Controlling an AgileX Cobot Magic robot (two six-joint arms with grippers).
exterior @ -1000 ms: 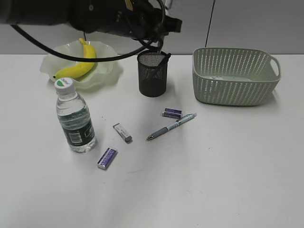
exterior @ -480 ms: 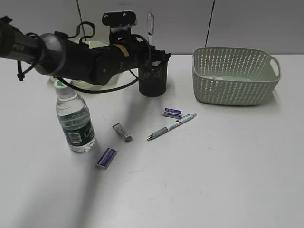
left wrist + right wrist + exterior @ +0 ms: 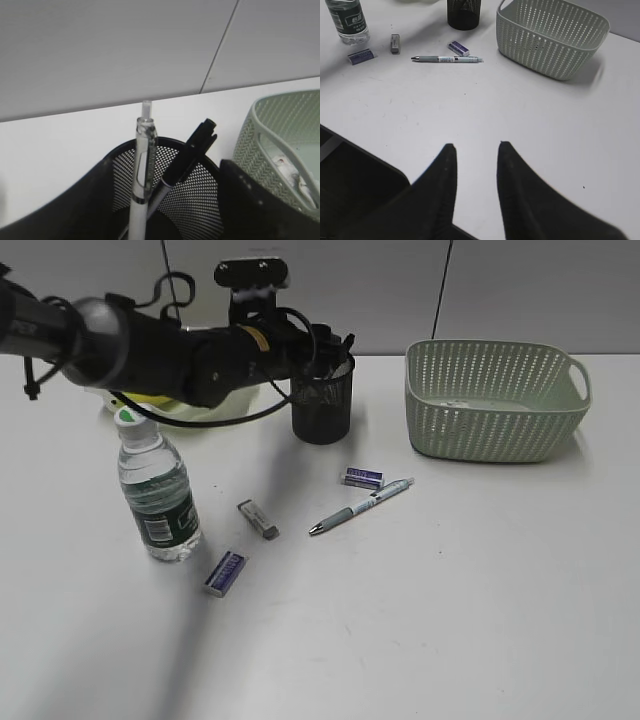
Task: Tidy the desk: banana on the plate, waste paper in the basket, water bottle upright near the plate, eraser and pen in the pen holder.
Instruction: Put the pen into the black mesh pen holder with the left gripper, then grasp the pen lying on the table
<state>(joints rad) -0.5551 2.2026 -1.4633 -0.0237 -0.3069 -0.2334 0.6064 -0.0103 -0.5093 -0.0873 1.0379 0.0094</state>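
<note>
My left gripper [image 3: 327, 348] hovers open at the rim of the black mesh pen holder [image 3: 322, 405]; its jaws stand wide on either side of the cup [image 3: 200, 200]. A clear-barrelled pen [image 3: 143, 165] and a black pen [image 3: 192, 155] stand inside, touching neither jaw. Another pen [image 3: 360, 506] lies on the desk [image 3: 450, 590] with three erasers [image 3: 258, 519] [image 3: 226, 573] [image 3: 363, 478]. The water bottle [image 3: 155, 490] stands upright. My arm hides most of the banana [image 3: 150, 398] and plate [image 3: 225, 408]. White paper [image 3: 287, 167] shows inside the basket [image 3: 495, 398]. My right gripper [image 3: 475, 145] hangs open and empty over bare desk.
A dark cable [image 3: 200, 422] from my left arm loops over the plate area. The grey wall [image 3: 500, 290] runs close behind the pen holder and basket. The basket stands just right of the left gripper's right finger [image 3: 260, 200].
My left gripper came down over the pen holder with the clear pen and has opened. The pen now stands loose in the cup. The right gripper has not moved.
</note>
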